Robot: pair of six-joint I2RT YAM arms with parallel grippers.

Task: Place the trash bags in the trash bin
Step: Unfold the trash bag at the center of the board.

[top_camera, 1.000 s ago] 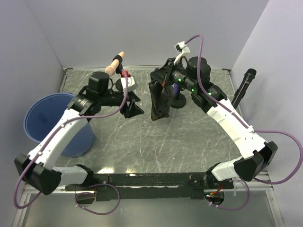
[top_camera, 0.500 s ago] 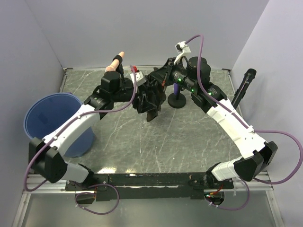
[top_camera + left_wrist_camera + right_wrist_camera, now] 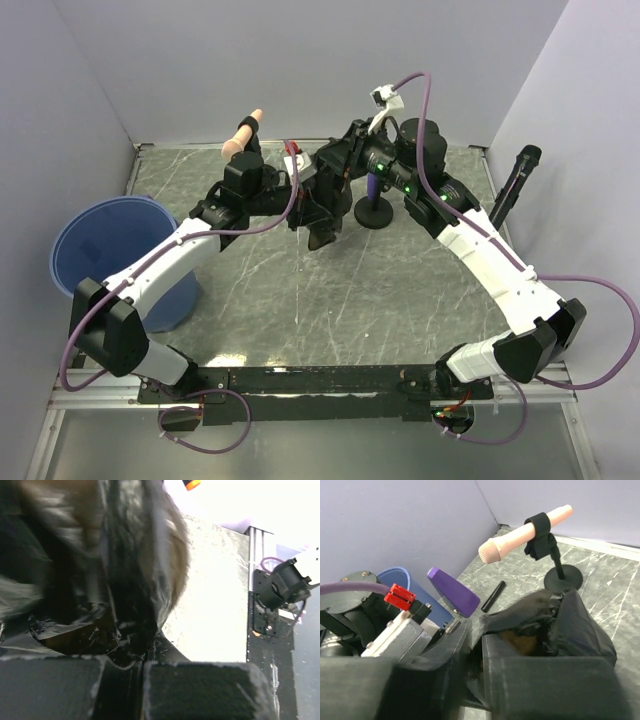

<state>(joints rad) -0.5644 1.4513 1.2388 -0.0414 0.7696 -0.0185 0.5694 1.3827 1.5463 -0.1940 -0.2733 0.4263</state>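
Top view, trash bag: 1 crumpled black bag over the far middle of the table, between the 2 grippers. Whether its lower end touches the table cannot be told.
Top view, left gripper: pressed against the bag's left side.
Top view, right gripper: against the bag's upper right.
Top view, trash bin: blue and round, at the table's left edge beside the left arm, well apart from the bag.
Top view, other things: pink microphone at the far left; black round stand just right of the bag.
Left wrist view, left gripper: jaws clamped together on a fold of the bag.
Left wrist view, trash bag: glossy, blurred, filling the left and middle.
Right wrist view, right gripper: jaws close together with a narrow gap, and the bag bunched at their tips. Whether they grip it cannot be told.
Right wrist view, trash bin: only a blue edge shows, beyond the left arm's wrist.
Right wrist view, other things: purple tapered object beside the bin; black stick lying on the table.
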